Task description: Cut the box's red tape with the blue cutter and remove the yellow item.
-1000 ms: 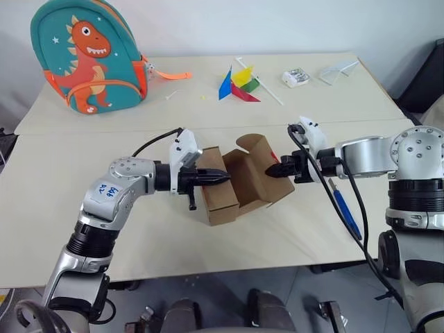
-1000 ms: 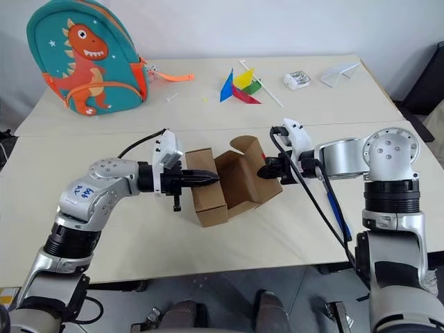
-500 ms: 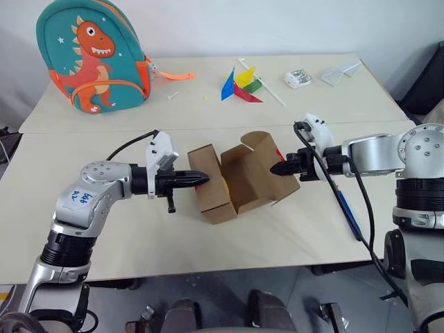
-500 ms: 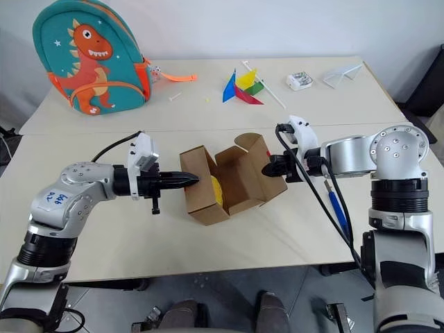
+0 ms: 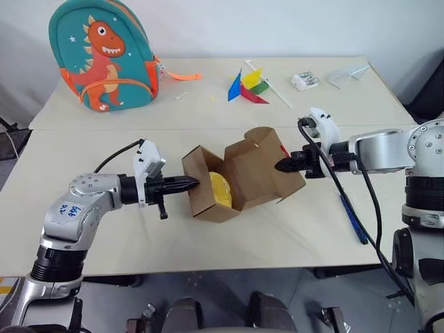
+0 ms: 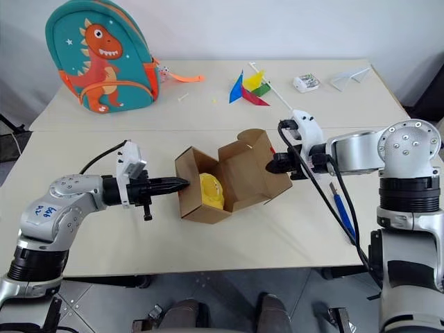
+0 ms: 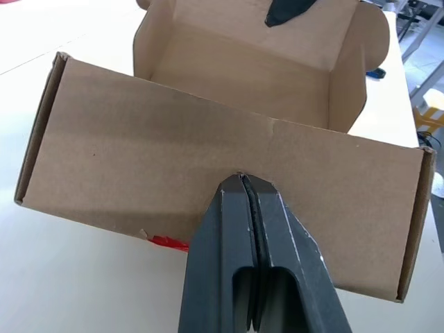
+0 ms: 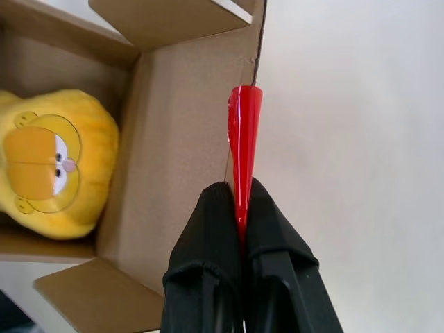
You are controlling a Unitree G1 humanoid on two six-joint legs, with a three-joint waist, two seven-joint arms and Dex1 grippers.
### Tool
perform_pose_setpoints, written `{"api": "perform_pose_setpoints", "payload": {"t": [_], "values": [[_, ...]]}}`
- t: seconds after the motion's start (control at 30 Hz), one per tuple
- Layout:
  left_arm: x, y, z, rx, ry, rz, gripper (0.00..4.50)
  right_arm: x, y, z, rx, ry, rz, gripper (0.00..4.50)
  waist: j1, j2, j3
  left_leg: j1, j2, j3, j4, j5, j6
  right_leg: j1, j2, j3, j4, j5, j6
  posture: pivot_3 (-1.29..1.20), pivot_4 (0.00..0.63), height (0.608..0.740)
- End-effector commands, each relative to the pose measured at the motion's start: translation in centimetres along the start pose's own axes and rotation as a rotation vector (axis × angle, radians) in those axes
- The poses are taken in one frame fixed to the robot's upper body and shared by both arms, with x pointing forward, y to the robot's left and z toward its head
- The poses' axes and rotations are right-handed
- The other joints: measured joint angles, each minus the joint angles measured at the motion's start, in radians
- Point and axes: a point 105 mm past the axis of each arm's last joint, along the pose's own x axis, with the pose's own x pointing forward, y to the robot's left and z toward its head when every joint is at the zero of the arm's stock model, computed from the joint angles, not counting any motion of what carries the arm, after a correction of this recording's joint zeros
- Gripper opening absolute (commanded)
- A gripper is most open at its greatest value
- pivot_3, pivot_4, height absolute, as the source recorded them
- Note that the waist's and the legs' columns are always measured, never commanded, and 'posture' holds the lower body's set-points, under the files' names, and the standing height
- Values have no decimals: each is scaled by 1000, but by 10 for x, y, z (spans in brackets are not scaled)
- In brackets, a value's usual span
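One box [image 5: 236, 182] sits near the front of the table [image 5: 208, 243], open, with its flaps spread to either side, and one yellow item [image 5: 220, 190] lies inside it, a rounded plush face with orange eye patches seen clearly in the right wrist view [image 8: 52, 170]. One blue cutter [image 5: 352, 218] lies flat on the table to the right of the box, well apart from it and under the right arm's cable. Two grippers work the carton. The left gripper [image 5: 189, 184] has its fingers pressed together on nothing, their tips close to the outer face of the box's left side; a scrap of red tape [image 7: 166, 242] shows on that side just beside the fingertips. The right gripper [image 5: 283, 166] is likewise closed, clamping the right flap at its edge, where the red tape [image 8: 243, 149] runs up from between the two black fingers [image 8: 208, 229]. At the back of the table stand one dinosaur backpack [image 5: 104, 59], one multicoloured pinwheel [image 5: 250, 87], one small white packet [image 5: 305, 81] and one clear plastic piece [image 5: 349, 73].
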Motion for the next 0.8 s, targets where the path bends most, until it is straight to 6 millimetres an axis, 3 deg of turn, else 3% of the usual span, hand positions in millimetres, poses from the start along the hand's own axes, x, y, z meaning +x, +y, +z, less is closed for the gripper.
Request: {"api": "perform_pose_setpoints", "payload": {"t": [0.03, 0.3, 0.77, 0.8], "values": [[6, -3, -26, -87, 72, 12, 0, -7, 12, 13, -102, -62, -29, 35, 0, 0, 0, 0, 0, 0, 0, 0, 0, 0, 0, 0, 0, 0, 0, 0, 150, 740], [4, -5, -33, -108, 79, 24, 0, -2, 32, 12, -200, -79, -10, 35, -5, 0, 0, -1, 0, 0, -1, 0, 0, -1, 0, 0, 0, 0, 0, 0, 150, 740], [6, -3, -30, -97, 53, 49, 0, -4, 25, 0, -255, -28, -89, 35, -19, 0, 0, -2, 0, 1, -2, 0, 0, -4, 0, 0, 0, 0, 0, 0, 150, 740], [6, -3, -28, -94, 46, 49, 0, -4, 23, 0, -246, -29, -89, 235, -21, 0, 0, -2, 0, 1, -2, 0, 0, -4, 0, 0, 0, 0, 0, 0, 150, 740]]}}
